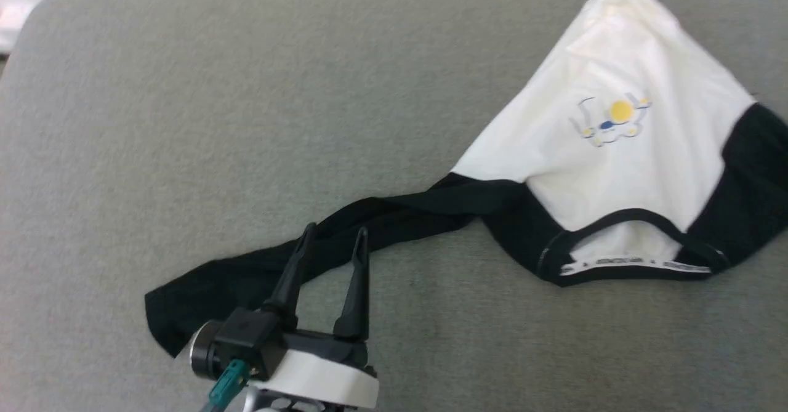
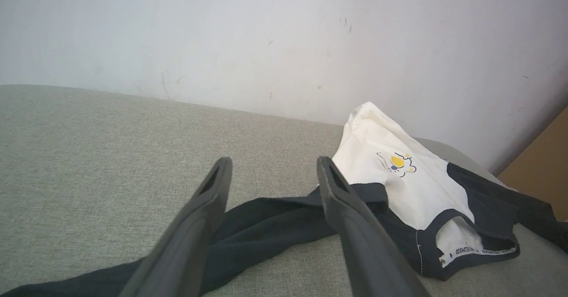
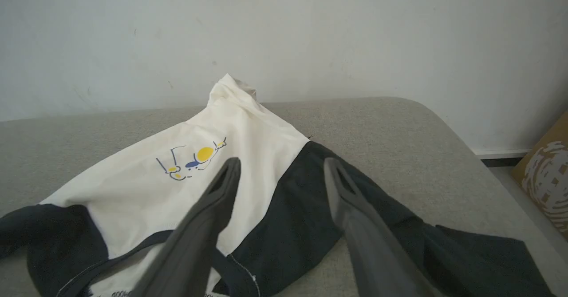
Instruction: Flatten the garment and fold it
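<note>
One wide grey woven cushion (image 1: 184,92) with rounded corners carries everything, backed by a pale, scuffed wall (image 2: 222,35). Past the cushion's right end, the right wrist view shows a strip of white skirting (image 3: 501,153) and a brown cardboard box (image 3: 548,172) with a whitish print. The garment (image 1: 615,172) lies on the right half of the cushion, neck opening toward the robot, its far end bunched into a peak close to the wall. One black sleeve (image 1: 381,212) trails leftward and nearer as a twisted rope. The left gripper (image 1: 335,234) hovers over it partway along, fingers spread wide with the cloth showing below and between them, nothing clamped. The tips do not touch the cloth. The right gripper (image 3: 282,161) also stands wide apart and empty, pointing over the black shoulder panel just right of the neckline, with the other sleeve (image 3: 466,252) lying flatter off to its right. The shirt has a creased white body, black raglan shoulders, black collar trim (image 1: 637,213), a printed tape inside the neck, and a small yellow-and-blue cartoon print (image 1: 615,119) on the chest.
</note>
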